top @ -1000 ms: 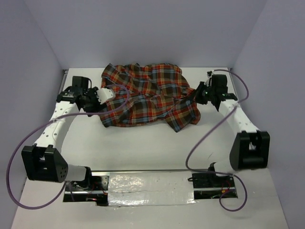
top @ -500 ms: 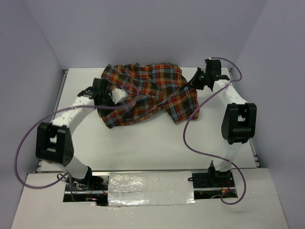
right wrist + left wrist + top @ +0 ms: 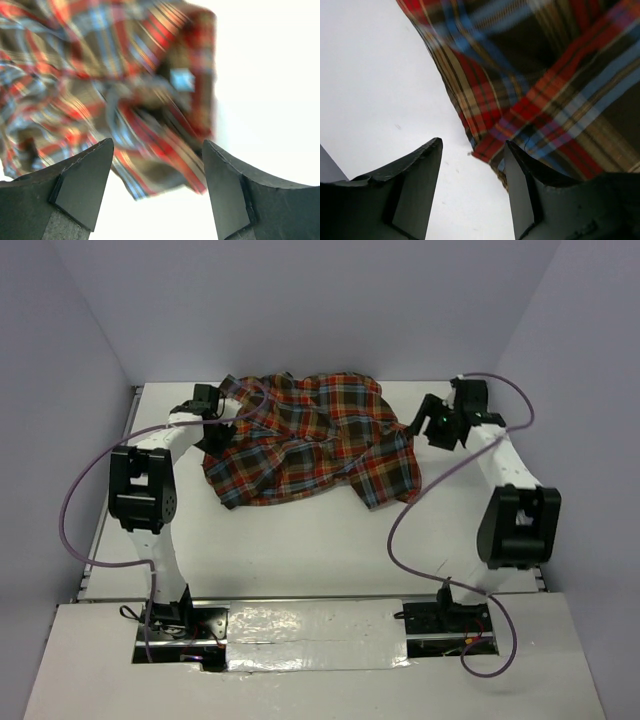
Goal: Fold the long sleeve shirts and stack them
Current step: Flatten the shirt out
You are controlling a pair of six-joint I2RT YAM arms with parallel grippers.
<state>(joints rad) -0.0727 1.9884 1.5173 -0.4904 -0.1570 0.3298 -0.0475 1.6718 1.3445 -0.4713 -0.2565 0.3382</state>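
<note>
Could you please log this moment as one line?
red-orange, brown and blue plaid flannel shirt: crumpled | left jaws: open at its edge | right jaws: open

Plaid flannel shirt — crumpled, unfolded — at the table's far side.

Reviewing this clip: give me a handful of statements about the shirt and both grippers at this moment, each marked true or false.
1. The plaid shirt lies crumpled rather than folded. True.
2. The right gripper is clamped on the shirt. False: its jaws stand apart with nothing between them, and it sits off the shirt's right edge.
3. The left gripper is at the shirt's left edge with its jaws apart. True.
4. A second shirt is stacked beside the plaid one. False: only one shirt is in view.
5. The shirt hangs over the near edge of the table. False: it lies on the far half, wholly on the surface.
</note>
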